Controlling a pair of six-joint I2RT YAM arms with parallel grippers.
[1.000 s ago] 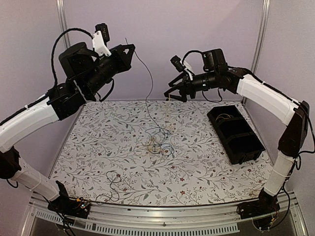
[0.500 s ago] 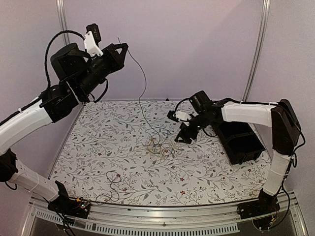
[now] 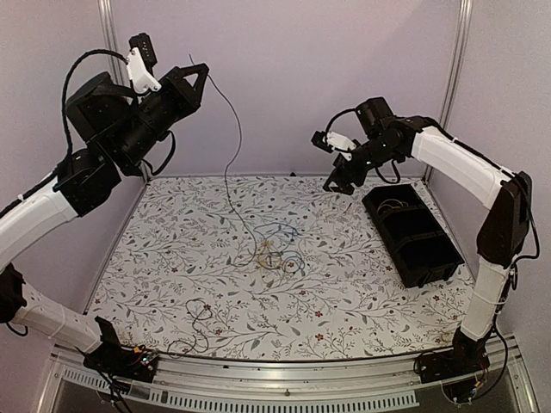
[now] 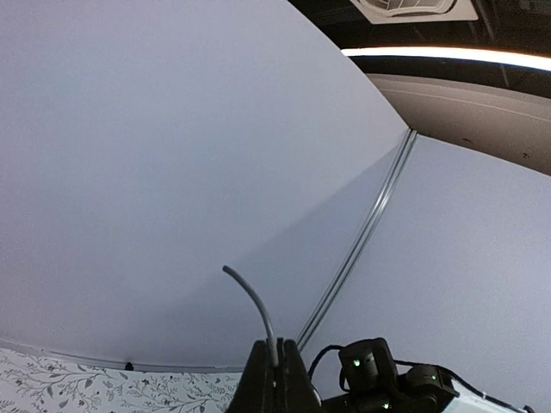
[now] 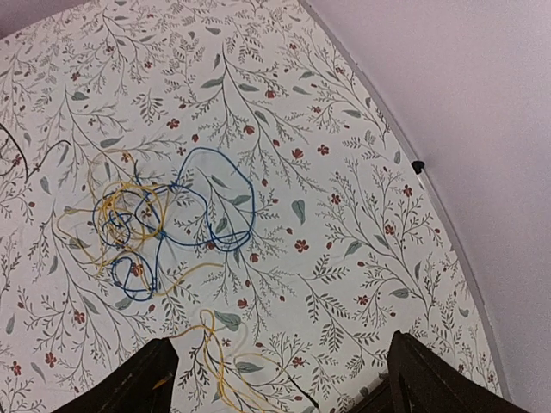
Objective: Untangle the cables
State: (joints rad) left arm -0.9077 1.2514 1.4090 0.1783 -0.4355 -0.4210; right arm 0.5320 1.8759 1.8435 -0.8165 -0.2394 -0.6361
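A tangle of yellow and blue cables (image 3: 274, 255) lies mid-table; it shows in the right wrist view (image 5: 159, 225) too. My left gripper (image 3: 196, 76) is raised high at the back left and is shut on a thin grey cable (image 3: 231, 163). That cable runs from the jaws down into the tangle, and its short end curls above the jaws (image 4: 258, 311). My right gripper (image 3: 339, 182) is open, with a yellow cable caught on a finger, held above the table's back right. The yellow cable (image 5: 211, 361) hangs below it.
A black compartment bin (image 3: 411, 232) with some wires inside stands at the right edge. Another thin dark wire (image 3: 199, 318) lies near the front left. Purple walls close in the back and sides.
My left gripper has risen further up and to the left, drawing the grey cable with it. My right gripper dipped low toward the tangle, then lifted back up to the right with a yellow cable on a finger.
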